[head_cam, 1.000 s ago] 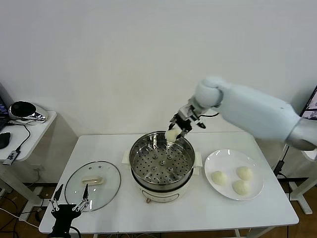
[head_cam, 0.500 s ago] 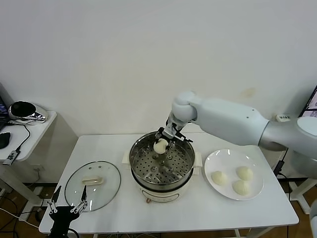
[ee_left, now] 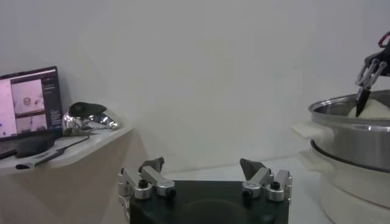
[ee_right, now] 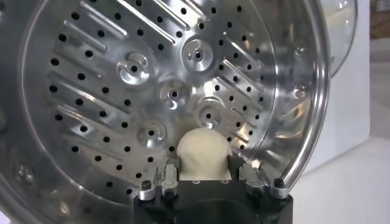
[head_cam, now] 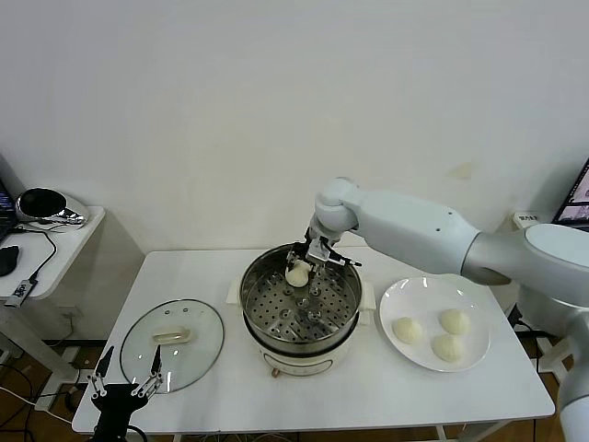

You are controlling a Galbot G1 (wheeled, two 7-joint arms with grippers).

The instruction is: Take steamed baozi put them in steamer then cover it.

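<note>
The steamer stands mid-table, its perforated tray bare except for one thing. My right gripper reaches down inside it at the far rim, shut on a cream-white baozi. In the right wrist view that baozi sits between the fingers, low over the tray near the wall. Three more baozi lie on the white plate. The glass cover lies flat at the front left. My left gripper hangs open above the table's front-left edge, holding nothing.
A side table with a shiny helmet-like object and cables stands to the left. The white plate sits right of the steamer. In the left wrist view the steamer's wall rises off to one side, and a laptop stands on the side table.
My right arm swung left and lowered the baozi from above the steamer's far rim down into the pot. The left arm stayed still.
</note>
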